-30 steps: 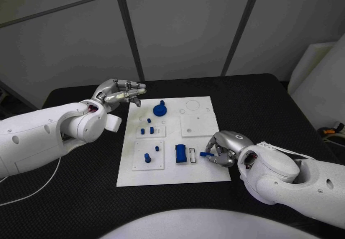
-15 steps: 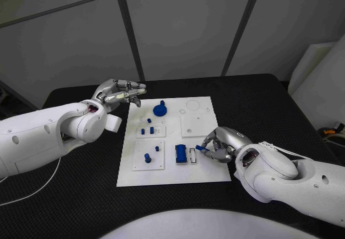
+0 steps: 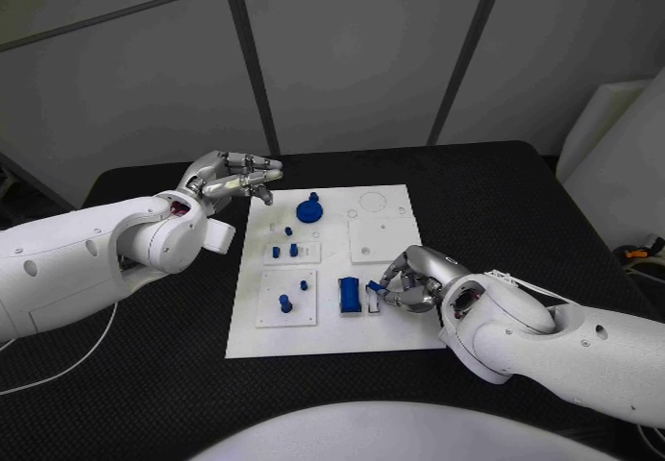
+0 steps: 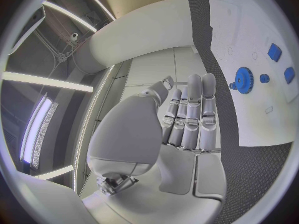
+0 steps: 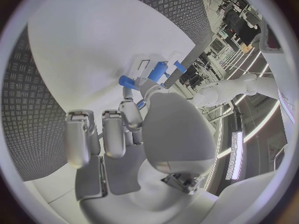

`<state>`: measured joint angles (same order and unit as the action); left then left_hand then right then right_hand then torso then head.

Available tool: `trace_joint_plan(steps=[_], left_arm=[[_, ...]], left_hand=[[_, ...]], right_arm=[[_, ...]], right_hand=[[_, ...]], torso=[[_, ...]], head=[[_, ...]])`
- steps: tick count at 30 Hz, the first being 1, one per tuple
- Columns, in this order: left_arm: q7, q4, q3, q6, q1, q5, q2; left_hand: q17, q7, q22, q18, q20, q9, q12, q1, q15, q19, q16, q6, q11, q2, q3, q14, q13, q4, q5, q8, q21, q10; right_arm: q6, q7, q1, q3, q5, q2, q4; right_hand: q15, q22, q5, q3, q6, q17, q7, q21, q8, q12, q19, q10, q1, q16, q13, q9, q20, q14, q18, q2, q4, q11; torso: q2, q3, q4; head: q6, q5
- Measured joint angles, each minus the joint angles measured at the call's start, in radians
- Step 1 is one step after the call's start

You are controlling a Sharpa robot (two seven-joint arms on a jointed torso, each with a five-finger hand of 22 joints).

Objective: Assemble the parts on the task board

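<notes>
Your right hand (image 3: 413, 279) sits low over the near right part of the white task board (image 3: 332, 331), fingers curled in, pinching a small blue part (image 3: 376, 286) at its fingertips. In the right wrist view that same small blue part (image 5: 127, 81) shows just past the fingertips (image 5: 126, 104), close to the board's surface; you cannot tell whether it touches the board. Just beside it on the board stands a blue rectangular block (image 3: 350, 294), next to a narrow white slot.

Your left hand (image 3: 229, 177) hangs above the black table (image 3: 527, 192) off the board's far left corner, holding nothing. In the left wrist view its fingers (image 4: 193, 114) lie straight and close together, extended forward, with the thumb apart.

On the board's far side you see a blue gear (image 3: 307, 211) with a small blue part beside it; the left wrist view shows this gear (image 4: 243, 79) too. Between it and the near edge, small blue pegs (image 3: 284, 253) stand in one raised white tile, and more blue pins (image 3: 284, 304) stand in the tile nearer to you.
</notes>
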<state>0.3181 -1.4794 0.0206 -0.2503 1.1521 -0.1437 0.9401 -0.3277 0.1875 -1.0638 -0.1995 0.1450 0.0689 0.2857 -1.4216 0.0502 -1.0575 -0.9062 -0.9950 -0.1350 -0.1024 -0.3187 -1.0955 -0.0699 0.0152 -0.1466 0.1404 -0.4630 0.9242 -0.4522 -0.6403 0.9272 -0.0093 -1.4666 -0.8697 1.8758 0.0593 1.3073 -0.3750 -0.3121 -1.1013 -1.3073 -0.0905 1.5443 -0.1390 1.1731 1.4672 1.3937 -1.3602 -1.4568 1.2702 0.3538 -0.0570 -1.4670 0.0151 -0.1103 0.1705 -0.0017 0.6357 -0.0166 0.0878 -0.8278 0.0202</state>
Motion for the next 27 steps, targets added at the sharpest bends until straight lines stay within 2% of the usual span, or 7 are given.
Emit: trace_joint_plan(steps=[11,13,15,17,20,22,27], left_arm=[[0.0,-0.001,0.0,0.0,0.0,0.0,0.001],[0.0,-0.001,0.0,0.0,0.0,0.0,0.001],[0.0,-0.001,0.0,0.0,0.0,0.0,0.001],[0.0,-0.001,0.0,0.0,0.0,0.0,0.001],[0.0,-0.001,0.0,0.0,0.0,0.0,0.001],[0.0,-0.001,0.0,0.0,0.0,0.0,0.001],[-0.001,-0.001,0.0,0.0,0.0,0.0,0.001]], left_hand=[[0.0,0.0,0.0,0.0,0.0,0.0,0.0,0.0,0.0,0.0,0.0,0.0,0.0,0.0,0.0,0.0,0.0,0.0,0.0,0.0,0.0,0.0],[0.0,0.0,0.0,0.0,0.0,0.0,0.0,0.0,0.0,0.0,0.0,0.0,0.0,0.0,0.0,0.0,0.0,0.0,0.0,0.0,0.0,0.0],[0.0,0.0,0.0,0.0,0.0,0.0,0.0,0.0,0.0,0.0,0.0,0.0,0.0,0.0,0.0,0.0,0.0,0.0,0.0,0.0,0.0,0.0],[0.0,0.0,0.0,0.0,0.0,0.0,0.0,0.0,0.0,0.0,0.0,0.0,0.0,0.0,0.0,0.0,0.0,0.0,0.0,0.0,0.0,0.0],[0.0,0.0,0.0,0.0,0.0,0.0,0.0,0.0,0.0,0.0,0.0,0.0,0.0,0.0,0.0,0.0,0.0,0.0,0.0,0.0,0.0,0.0],[0.0,0.0,0.0,0.0,0.0,0.0,0.0,0.0,0.0,0.0,0.0,0.0,0.0,0.0,0.0,0.0,0.0,0.0,0.0,0.0,0.0,0.0],[0.001,0.004,0.001,0.0,0.0,0.0,0.004,0.0,0.0,0.0,0.0,0.004,0.0,0.0,0.0,0.0,0.0,0.0,0.0,0.0,0.0,0.0]], right_arm=[[0.036,-0.003,0.001,0.001,0.031,0.011,-0.005],[0.043,-0.004,0.001,0.001,0.034,0.011,-0.005],[0.049,-0.005,0.001,0.001,0.035,0.011,-0.006],[0.056,-0.005,0.001,0.001,0.037,0.011,-0.006],[0.065,-0.007,0.001,0.0,0.039,0.011,-0.005],[0.071,-0.008,0.0,0.0,0.041,0.012,-0.005],[0.082,-0.011,0.0,0.0,0.042,0.013,-0.005]], right_hand=[[0.0,0.0,-0.002,0.024,-0.022,0.0,0.013,0.0,-0.002,0.0,0.0,0.0,0.056,0.0,0.004,-0.002,0.0,0.0,0.0,-0.003,0.024,0.0],[0.0,0.0,-0.024,0.038,-0.031,0.0,0.019,0.0,-0.012,0.0,0.0,0.003,0.081,-0.004,0.004,-0.001,0.0,0.0,0.0,-0.007,0.037,-0.004],[0.002,0.0,-0.092,0.066,-0.046,0.0,0.024,0.0,-0.022,0.008,-0.003,0.009,0.12,-0.005,0.008,0.007,0.003,0.002,0.0,-0.018,0.065,-0.009],[0.007,0.0,-0.132,0.094,-0.052,0.0,0.027,0.003,-0.029,0.008,0.0,0.009,0.135,-0.005,0.011,0.016,0.007,0.0,0.0,-0.018,0.077,-0.009],[0.009,0.0,-0.145,0.121,-0.059,0.0,0.034,0.004,-0.041,0.023,-0.002,0.017,0.151,-0.009,0.019,0.023,0.009,0.002,0.0,-0.01,0.09,-0.017],[0.014,0.0,-0.145,0.138,-0.061,0.0,0.036,0.004,-0.046,0.032,-0.001,0.023,0.155,-0.009,0.026,0.025,0.014,0.0,0.0,-0.006,0.098,-0.016],[0.014,0.0,-0.15,0.163,-0.064,0.0,0.039,0.008,-0.055,0.047,0.0,0.034,0.163,-0.013,0.038,0.033,0.015,0.0,0.0,0.003,0.109,-0.02]], torso=[[0.0,-0.0005,0.001],[0.0,-0.0007,0.0012],[0.0,-0.0009,0.0013],[0.0,-0.0009,0.0015],[0.0,-0.0009,0.0015],[0.0,-0.0009,0.0016],[0.0,-0.0009,0.0015]], head=[[-0.002,0.001],[-0.002,0.001],[-0.002,0.001],[-0.002,0.002],[-0.002,0.002],[-0.001,0.002],[-0.001,0.001]])
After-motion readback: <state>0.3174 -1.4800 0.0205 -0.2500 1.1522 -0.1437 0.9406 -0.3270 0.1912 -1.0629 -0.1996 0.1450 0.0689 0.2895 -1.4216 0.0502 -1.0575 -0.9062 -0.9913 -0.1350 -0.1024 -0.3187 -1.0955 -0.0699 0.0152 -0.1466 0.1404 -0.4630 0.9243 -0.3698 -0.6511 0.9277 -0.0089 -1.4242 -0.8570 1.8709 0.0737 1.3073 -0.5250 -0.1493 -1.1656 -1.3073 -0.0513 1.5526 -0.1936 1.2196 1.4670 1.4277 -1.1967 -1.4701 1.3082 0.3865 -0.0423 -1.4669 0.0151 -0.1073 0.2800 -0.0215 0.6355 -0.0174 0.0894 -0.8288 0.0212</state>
